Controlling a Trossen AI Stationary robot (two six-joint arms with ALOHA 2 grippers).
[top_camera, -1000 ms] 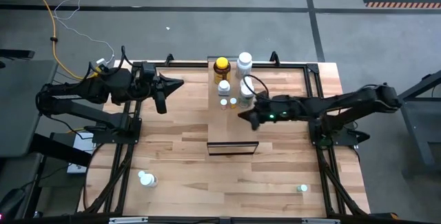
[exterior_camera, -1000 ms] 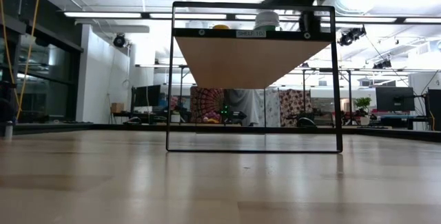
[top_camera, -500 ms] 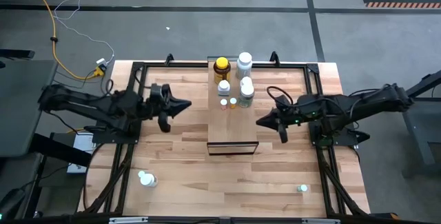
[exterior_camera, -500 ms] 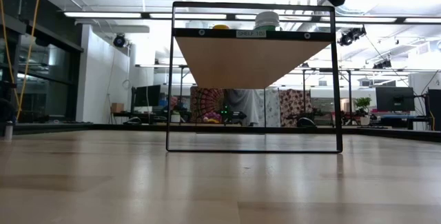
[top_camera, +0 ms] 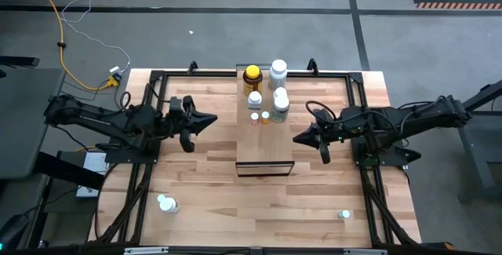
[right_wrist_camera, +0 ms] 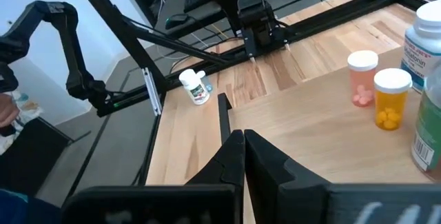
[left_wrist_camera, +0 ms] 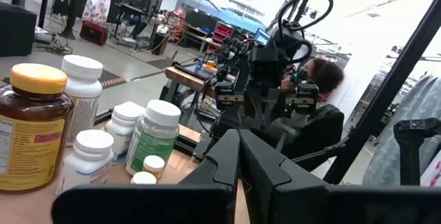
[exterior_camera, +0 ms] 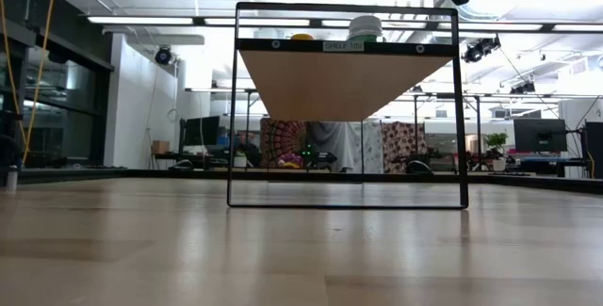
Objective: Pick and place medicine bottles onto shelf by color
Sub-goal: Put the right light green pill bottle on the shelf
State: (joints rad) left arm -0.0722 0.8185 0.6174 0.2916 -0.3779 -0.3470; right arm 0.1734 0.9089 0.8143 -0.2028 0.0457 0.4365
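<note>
Medicine bottles (top_camera: 265, 94) clustered on light-wood shelf (top_camera: 265, 145), amber one yellow-capped

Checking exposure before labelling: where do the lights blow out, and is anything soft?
Low view: ceiling strip lights wash out white above the shelf, whose underside sits in shade, and the near tabletop is blurred. Left wrist view: the bright background bleaches, and the left pincer is dark.

Left gripper (left_wrist_camera: 239, 156): dark fingers (left_wrist_camera: 224, 158) pressed together, tips touching. Amber bottle (left_wrist_camera: 27, 127), yellow cap, at view's edge. Beside it: tall white bottle (left_wrist_camera: 80, 100), small white bottle (left_wrist_camera: 91, 158), green-labelled white-capped bottle (left_wrist_camera: 153, 136), two tiny capped bottles (left_wrist_camera: 153, 165). Beyond: right arm (left_wrist_camera: 269, 86), person seated (left_wrist_camera: 320, 114).
</note>
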